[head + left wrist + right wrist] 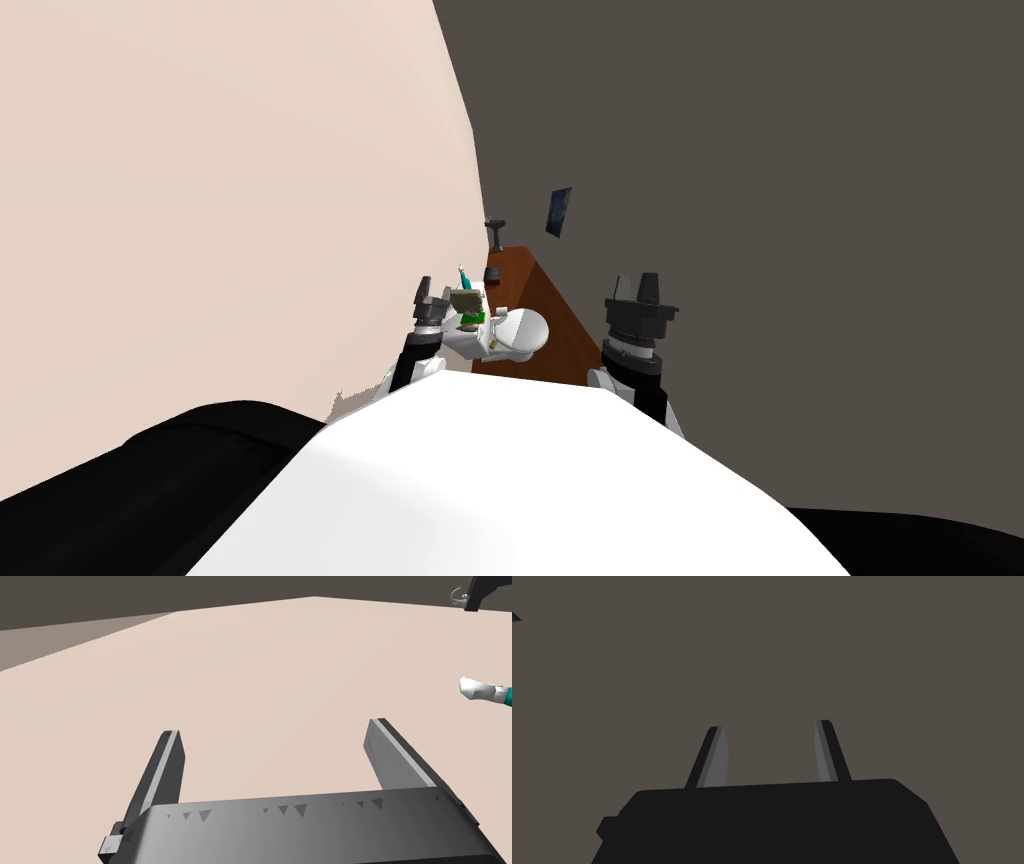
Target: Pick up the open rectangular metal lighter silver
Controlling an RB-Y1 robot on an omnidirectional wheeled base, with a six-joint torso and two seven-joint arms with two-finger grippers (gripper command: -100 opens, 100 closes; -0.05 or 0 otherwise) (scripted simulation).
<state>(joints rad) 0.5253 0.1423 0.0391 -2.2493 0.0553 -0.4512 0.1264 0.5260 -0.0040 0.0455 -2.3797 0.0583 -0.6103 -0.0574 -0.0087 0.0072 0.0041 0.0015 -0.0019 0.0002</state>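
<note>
clutter (pixel 468 300) on white toilet tank: too small to name | white-teal item (pixel 480 689): cut by edge | dark block (pixel 481 591): cut off

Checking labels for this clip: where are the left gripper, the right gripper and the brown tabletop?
left gripper (pixel 273 727), left wrist view, midway between its fingertips.
right gripper (pixel 768 725), right wrist view, midway between its fingertips.
brown tabletop (pixel 545 295), head view, bare stretch near its edge.
</note>
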